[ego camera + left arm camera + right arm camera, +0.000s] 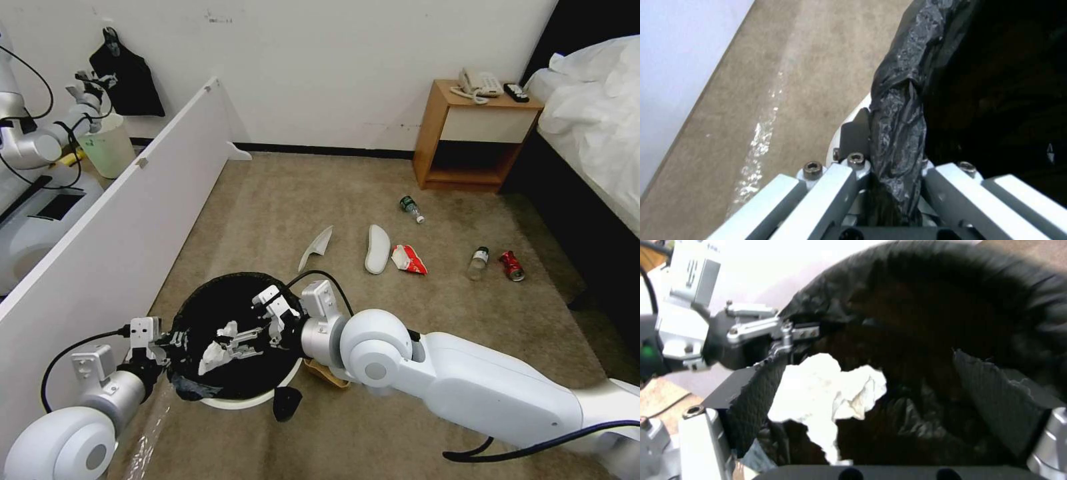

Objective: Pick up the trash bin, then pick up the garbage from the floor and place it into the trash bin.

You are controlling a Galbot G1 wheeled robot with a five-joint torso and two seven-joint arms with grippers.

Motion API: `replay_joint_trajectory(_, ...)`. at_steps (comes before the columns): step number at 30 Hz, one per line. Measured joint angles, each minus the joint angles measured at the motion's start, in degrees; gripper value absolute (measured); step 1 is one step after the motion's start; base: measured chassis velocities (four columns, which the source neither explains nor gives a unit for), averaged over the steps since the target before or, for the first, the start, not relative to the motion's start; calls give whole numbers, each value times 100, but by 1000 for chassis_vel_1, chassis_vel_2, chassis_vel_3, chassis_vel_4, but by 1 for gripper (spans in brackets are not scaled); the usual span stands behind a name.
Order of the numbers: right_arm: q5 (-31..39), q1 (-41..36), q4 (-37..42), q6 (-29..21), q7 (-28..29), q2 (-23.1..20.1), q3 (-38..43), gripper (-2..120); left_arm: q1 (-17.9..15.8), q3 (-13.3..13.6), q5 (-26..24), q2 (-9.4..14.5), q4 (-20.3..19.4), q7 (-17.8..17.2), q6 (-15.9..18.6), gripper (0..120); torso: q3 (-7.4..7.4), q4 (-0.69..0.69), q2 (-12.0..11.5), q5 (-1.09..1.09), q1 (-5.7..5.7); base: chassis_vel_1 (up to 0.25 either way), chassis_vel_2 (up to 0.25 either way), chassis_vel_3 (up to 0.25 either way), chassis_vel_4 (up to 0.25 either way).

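Observation:
The trash bin, white with a black bag over its rim, sits low at the front left. My left gripper is shut on the bagged rim on the near-left side. Over the bin's mouth my right gripper is open. A crumpled white tissue lies against one of its pads inside the bag. On the floor lie two white slippers, a red-white wrapper, two small bottles, a red can and a cardboard scrap under my right wrist.
A long white board runs along my left side. Behind it stand another robot arm and a cream bucket. A wooden nightstand is at the back wall, a bed on the right. A black bag scrap lies by the bin.

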Motion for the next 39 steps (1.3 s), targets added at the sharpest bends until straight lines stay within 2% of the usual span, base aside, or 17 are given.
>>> replay_joint_trajectory(9,-115,-241,43,57,-7,-83,309,96,77,-1,-158,28,-51,-427,205,2,0,0,0,0,0,0,0,0,0)
replay_joint_trajectory(11,-321,-324,-33,54,-32,-119,378,96,160,11,-200,37,-83,-505,276,2,0,0,0,0,0,0,0,0,0)
replay_joint_trajectory(19,-519,-420,-215,-31,71,-45,362,95,286,19,-154,-20,-150,-507,279,2,0,1,0,1,0,0,0,0,0)
replay_joint_trajectory(22,-537,-366,-215,-74,-42,-118,250,95,263,40,-137,-25,-149,-505,275,2,0,2,0,0,0,0,0,0,0)
replay_joint_trajectory(26,-501,-339,-263,-129,-63,-229,108,95,186,100,-136,-29,-135,-495,268,2,0,-3,0,0,0,0,0,0,0)
replay_joint_trajectory(33,-339,-185,-307,-205,107,-194,-194,96,162,120,-104,-84,-121,-480,233,2,0,1,-1,0,0,0,0,0,0)
replay_joint_trajectory(39,-283,-149,-436,-218,189,-83,-23,98,125,133,-107,-118,-93,-437,201,1,0,0,-1,-1,0,0,0,0,0)
